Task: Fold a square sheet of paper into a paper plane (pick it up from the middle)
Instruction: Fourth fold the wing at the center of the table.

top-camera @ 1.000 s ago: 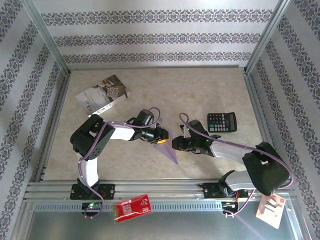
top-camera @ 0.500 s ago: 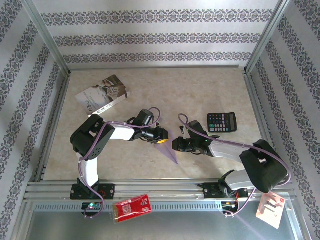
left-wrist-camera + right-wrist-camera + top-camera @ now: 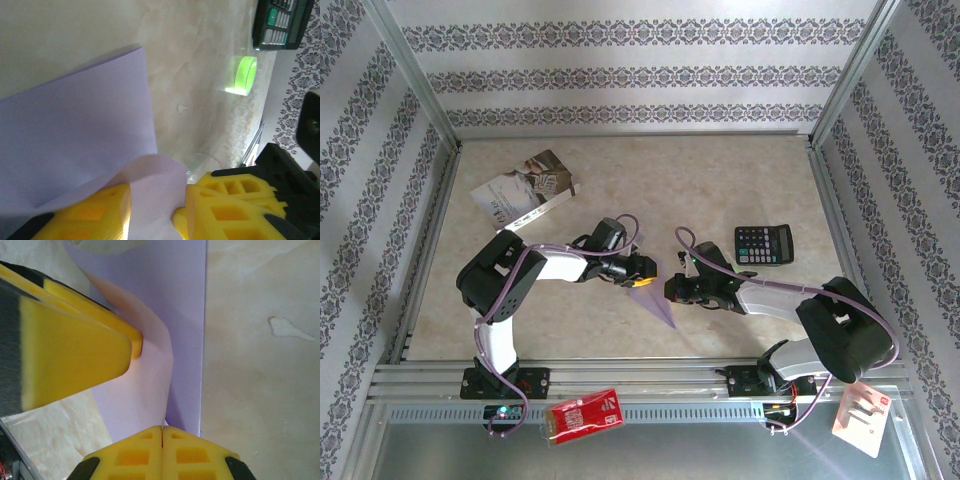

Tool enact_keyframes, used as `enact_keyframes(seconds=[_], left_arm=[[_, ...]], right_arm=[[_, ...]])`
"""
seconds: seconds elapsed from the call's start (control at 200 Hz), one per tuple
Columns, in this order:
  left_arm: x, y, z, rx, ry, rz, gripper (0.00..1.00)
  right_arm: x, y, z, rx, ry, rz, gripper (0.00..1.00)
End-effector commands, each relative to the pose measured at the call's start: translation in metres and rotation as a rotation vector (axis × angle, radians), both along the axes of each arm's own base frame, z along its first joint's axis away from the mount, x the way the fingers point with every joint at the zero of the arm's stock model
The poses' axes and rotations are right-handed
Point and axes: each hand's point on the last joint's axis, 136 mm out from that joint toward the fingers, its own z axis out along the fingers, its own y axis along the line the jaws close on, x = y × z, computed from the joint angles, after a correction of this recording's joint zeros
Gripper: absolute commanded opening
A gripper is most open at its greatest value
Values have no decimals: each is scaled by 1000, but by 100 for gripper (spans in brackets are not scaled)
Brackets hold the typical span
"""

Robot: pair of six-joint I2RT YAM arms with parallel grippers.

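The square sheet of paper (image 3: 663, 303) is pale lilac and folded into a pointed triangle, lying on the table between the two arms. My right gripper (image 3: 672, 290) is at its right edge. In the right wrist view its yellow fingers (image 3: 200, 455) are pressed together at the gripper (image 3: 163, 430), pinching the raised fold of the paper (image 3: 185, 315). My left gripper (image 3: 642, 275) is at the sheet's upper end. In the left wrist view it (image 3: 157, 200) stands open, with a curled flap of the paper (image 3: 75, 145) rising between its fingers (image 3: 95, 215).
A black calculator (image 3: 763, 244) lies right of the grippers. A printed booklet (image 3: 525, 190) lies at the back left. A red packet (image 3: 583, 413) and a white card (image 3: 861, 420) sit on the metal rail at the near edge. Aluminium posts and patterned walls enclose the table.
My right gripper's fingers have closed together onto the paper's fold. The left gripper's jaws have parted slightly. Both arms have hardly shifted.
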Motion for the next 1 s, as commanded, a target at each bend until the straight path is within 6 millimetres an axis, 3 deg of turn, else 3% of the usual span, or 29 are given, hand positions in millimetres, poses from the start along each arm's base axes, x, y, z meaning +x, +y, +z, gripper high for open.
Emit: enact_keyframes(seconds=[0.0, 0.13, 0.38, 0.719, 0.844, 0.994], left_arm=[[0, 5, 20, -38, 1, 8, 34], [1, 7, 24, -36, -11, 13, 35], [12, 25, 6, -6, 6, 62, 34], [10, 37, -23, 39, 46, 71, 33], [7, 38, -29, 47, 56, 68, 33], [7, 39, -32, 51, 58, 67, 32]], right_arm=[[-4, 3, 3, 20, -6, 5, 1], [-6, 5, 3, 18, -7, 8, 1], [-9, 8, 0, 15, -2, 18, 1], [-10, 8, 0, 12, -3, 17, 1], [-8, 11, 5, 24, -10, 23, 4], [-9, 8, 12, 21, -27, 33, 16]])
